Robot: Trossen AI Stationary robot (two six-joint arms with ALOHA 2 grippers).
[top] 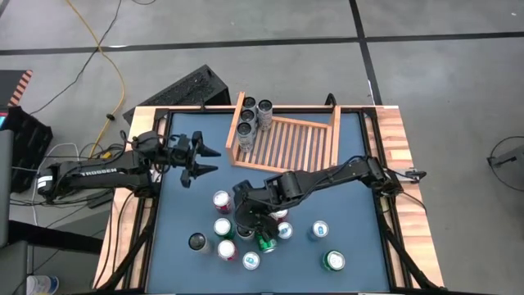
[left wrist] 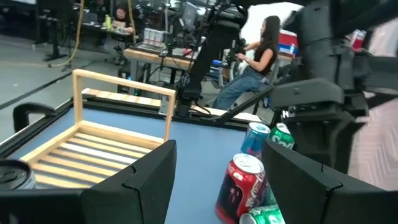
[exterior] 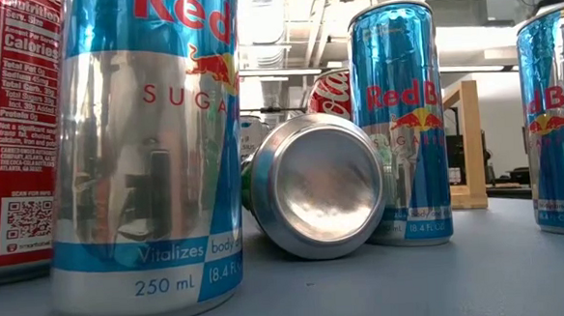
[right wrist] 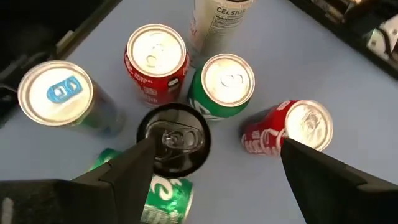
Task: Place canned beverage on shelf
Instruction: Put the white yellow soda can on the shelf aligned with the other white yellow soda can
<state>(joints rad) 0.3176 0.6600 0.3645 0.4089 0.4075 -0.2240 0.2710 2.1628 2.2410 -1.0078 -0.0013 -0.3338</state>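
Right gripper [right wrist: 211, 165], open and empty, hovers over the black can [right wrist: 173, 138]; crowded neighbours beside that can could topple if nudged.

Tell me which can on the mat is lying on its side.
The green can beside the black-topped can; all others, green ones included, stand upright.

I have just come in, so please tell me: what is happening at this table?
A two-armed robot is moving drink cans onto a wooden shelf, where four cans already stand in one corner. The right claw, open, hangs over a cluster of cans, directly above a black-topped can, holding nothing. The left claw, open and empty, waits beside the shelf.
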